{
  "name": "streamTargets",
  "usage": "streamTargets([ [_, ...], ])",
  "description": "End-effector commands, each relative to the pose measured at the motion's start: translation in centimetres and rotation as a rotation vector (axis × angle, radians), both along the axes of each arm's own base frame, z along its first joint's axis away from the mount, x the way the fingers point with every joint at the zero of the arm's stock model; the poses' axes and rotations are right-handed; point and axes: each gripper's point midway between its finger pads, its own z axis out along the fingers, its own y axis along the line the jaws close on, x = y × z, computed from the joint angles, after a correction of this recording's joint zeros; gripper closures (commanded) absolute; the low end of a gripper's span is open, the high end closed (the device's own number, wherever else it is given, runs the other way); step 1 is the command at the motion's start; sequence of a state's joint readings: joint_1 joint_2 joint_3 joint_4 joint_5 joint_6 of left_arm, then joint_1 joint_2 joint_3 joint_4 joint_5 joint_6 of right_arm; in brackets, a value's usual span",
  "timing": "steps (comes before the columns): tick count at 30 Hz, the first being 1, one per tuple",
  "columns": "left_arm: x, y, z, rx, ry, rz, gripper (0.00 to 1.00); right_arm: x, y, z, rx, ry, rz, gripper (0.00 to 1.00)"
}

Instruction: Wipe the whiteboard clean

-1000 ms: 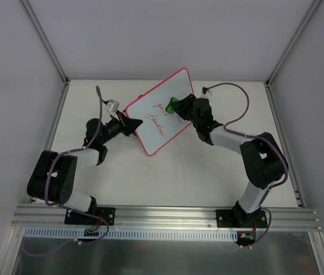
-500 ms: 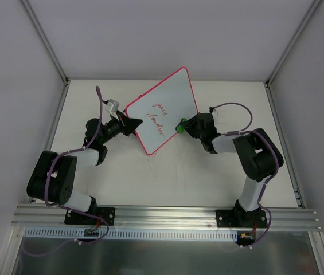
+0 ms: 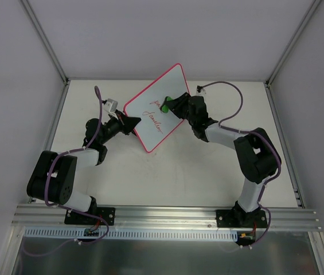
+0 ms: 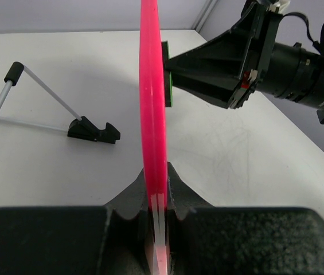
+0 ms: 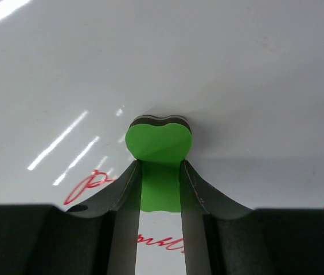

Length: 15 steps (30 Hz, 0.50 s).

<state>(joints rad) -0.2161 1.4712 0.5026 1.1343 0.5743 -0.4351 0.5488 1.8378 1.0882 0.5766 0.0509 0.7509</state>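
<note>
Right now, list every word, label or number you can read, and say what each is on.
Whiteboard: two lines of red cursive handwriting, too small to read; the upper one seems to start "P".
Green eraser: no print visible.
No other labels or numbers show.

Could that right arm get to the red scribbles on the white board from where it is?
Probably yes. The right gripper presses its green eraser against the whiteboard, which the left gripper clamps upright by its edge. The red writing lies just beside the eraser with nothing between.
</note>
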Motion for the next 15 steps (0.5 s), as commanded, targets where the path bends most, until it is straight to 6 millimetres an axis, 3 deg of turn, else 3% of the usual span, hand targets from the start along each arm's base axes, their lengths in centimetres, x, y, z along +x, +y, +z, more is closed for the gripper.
streamTargets([
  [1,-3.5,-3.2,3.3,-0.018,-0.123,-0.230,1.00,0.0,2.0,6.0,0.084,-0.138,0.054,1.00],
  [5,-3.5,-3.2,3.2,-0.015,-0.122,-0.225,1.00,-0.1,0.7,3.1,0.064,-0.079,0.029,1.00],
  [9,-3.4,-3.2,3.4,-0.010,-0.128,-0.219,1.00,-1.0,-2.8,-3.5,-0.014,0.039,-0.042,1.00],
  [13,-3.4,-3.2,3.5,-0.010,-0.127,-0.224,1.00,-2.1,-6.1,-8.9,-0.061,0.147,-0.093,1.00],
  [15,-3.4,-3.2,3.5,-0.009,-0.126,-0.227,1.00,-2.3,-7.4,-10.6,-0.074,0.177,-0.114,1.00],
])
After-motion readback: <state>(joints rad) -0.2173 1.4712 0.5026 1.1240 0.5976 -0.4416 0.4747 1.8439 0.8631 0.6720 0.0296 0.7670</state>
